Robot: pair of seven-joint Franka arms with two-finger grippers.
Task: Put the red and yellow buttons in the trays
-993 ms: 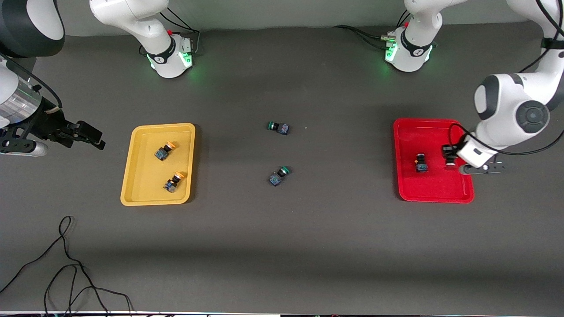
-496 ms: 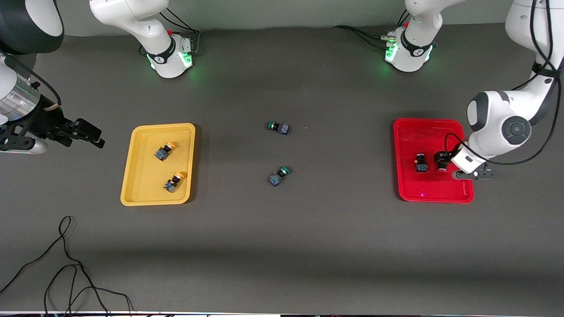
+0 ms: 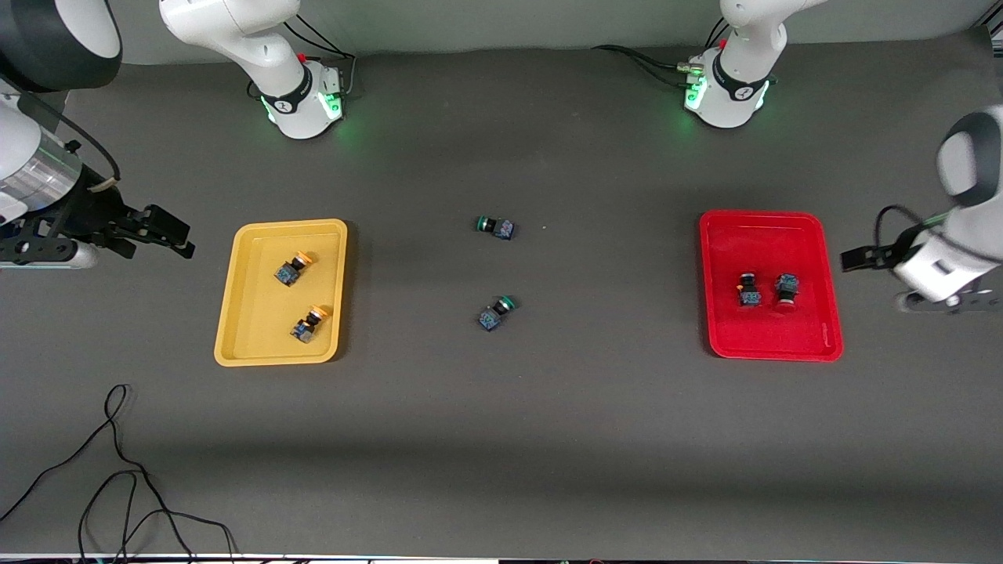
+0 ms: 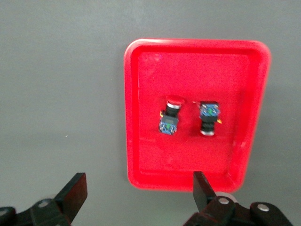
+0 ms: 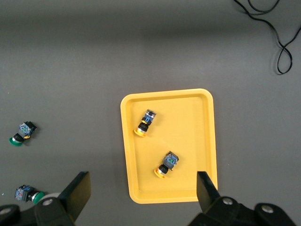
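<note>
The red tray (image 3: 772, 337) lies toward the left arm's end of the table, with two red-capped buttons (image 3: 749, 290) (image 3: 786, 290) side by side in it. It also shows in the left wrist view (image 4: 188, 70) with both buttons (image 4: 169, 117) (image 4: 208, 117). My left gripper (image 3: 866, 258) (image 4: 138, 190) is open and empty, over the bare table just off the tray's edge. The yellow tray (image 3: 258, 329) (image 5: 188, 122) holds two yellow-capped buttons (image 3: 292, 268) (image 3: 309, 323) (image 5: 145, 123) (image 5: 167, 165). My right gripper (image 3: 176, 239) (image 5: 143, 190) is open and empty beside the yellow tray and waits.
Two green-capped buttons (image 3: 496, 227) (image 3: 496, 312) lie on the table's middle, between the trays; they also show in the right wrist view (image 5: 21, 133) (image 5: 28, 193). A black cable (image 3: 117, 470) lies near the front camera toward the right arm's end. The arm bases (image 3: 302, 94) (image 3: 725, 86) stand along the table's edge.
My left gripper has let go of the second red button in the red tray and pulled away toward the left arm's end of the table. The right arm has barely moved.
</note>
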